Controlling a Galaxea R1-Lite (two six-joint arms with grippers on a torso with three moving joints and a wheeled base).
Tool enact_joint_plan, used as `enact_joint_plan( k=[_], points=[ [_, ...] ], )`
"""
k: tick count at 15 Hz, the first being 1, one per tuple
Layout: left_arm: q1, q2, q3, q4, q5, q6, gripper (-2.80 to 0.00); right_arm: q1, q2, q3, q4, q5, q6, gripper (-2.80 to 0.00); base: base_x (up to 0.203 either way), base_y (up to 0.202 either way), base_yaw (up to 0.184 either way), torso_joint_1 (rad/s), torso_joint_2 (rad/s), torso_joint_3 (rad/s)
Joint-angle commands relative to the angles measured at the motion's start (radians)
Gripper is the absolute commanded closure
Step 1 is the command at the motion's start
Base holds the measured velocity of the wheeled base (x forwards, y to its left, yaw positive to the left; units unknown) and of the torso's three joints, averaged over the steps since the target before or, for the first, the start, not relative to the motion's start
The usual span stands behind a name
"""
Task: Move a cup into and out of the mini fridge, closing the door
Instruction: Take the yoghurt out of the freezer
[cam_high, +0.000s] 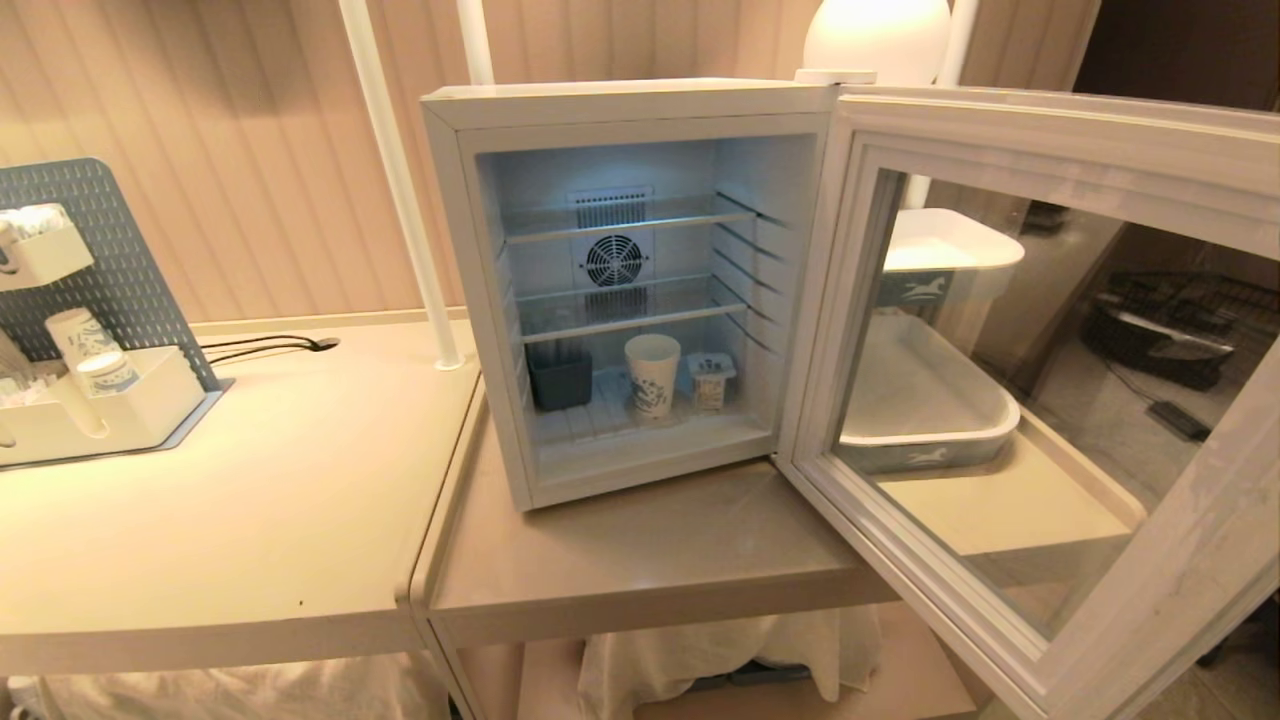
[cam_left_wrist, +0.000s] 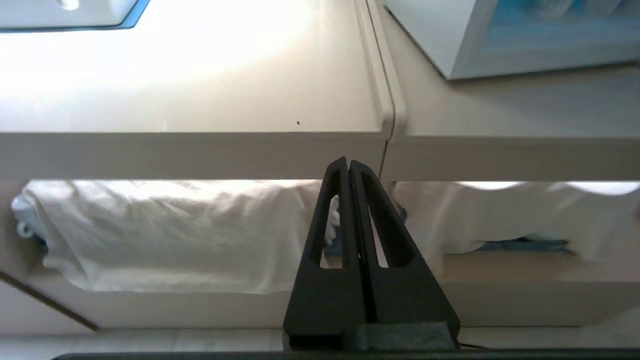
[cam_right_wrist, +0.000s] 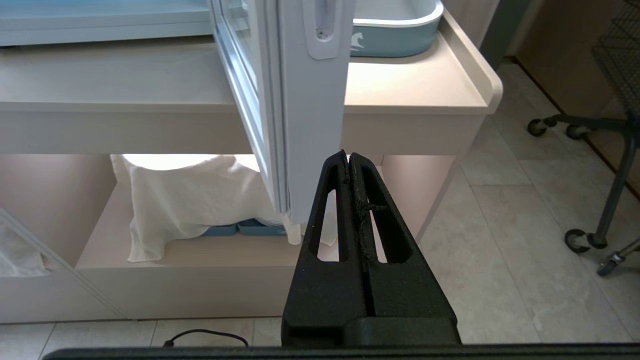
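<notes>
The white mini fridge (cam_high: 620, 105) stands on the right-hand table with its door (cam_high: 1050, 150) swung wide open to the right. On the fridge floor the white cup (cam_high: 652, 375) with a blue pattern stands upright, between a dark bin (cam_high: 560, 380) and a small pot (cam_high: 711, 380). Neither arm shows in the head view. My left gripper (cam_left_wrist: 348, 162) is shut and empty, low in front of the tables' front edge, below the seam between them. My right gripper (cam_right_wrist: 348, 156) is shut and empty, just below the free edge of the open door (cam_right_wrist: 310, 100).
A blue pegboard stand (cam_high: 100, 260) with spare cups (cam_high: 85, 345) sits at the far left of the left table (cam_high: 250, 520). A blue-and-white tray (cam_high: 930, 440) lies behind the open door. White cloth (cam_left_wrist: 165, 235) covers the lower shelf. A wheeled cart (cam_right_wrist: 610, 150) stands on the floor at the right.
</notes>
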Motion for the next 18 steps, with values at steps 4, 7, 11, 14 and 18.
enact_joint_plan(
  k=[4,7,11,14,18],
  points=[
    [0.0,-0.002,0.184,-0.28,-0.077,0.055,0.0,0.001,0.002,0.005,-0.001,-0.006,0.021,0.0,0.0,0.0,0.0,0.0,0.0,0.0],
    [0.0,-0.002,0.184,-0.282,-0.078,0.066,0.0,0.001,0.003,0.012,0.001,-0.01,0.05,0.0,0.0,0.0,0.0,0.0,0.0,0.0],
    [0.0,-0.002,0.184,-0.282,-0.081,0.08,0.0,0.001,0.003,0.011,0.004,-0.013,0.048,0.0,0.0,0.0,0.0,0.0,0.0,0.0],
    [0.0,-0.002,0.184,-0.283,-0.092,0.097,0.0,0.001,0.003,0.011,0.004,-0.012,0.048,0.0,0.0,0.0,0.0,0.0,0.0,0.0],
    [0.0,-0.002,0.184,-0.283,-0.09,0.095,0.0,0.001,0.002,0.011,0.003,-0.012,0.048,0.0,-0.001,0.07,0.004,0.003,0.0,0.001]
  ],
)
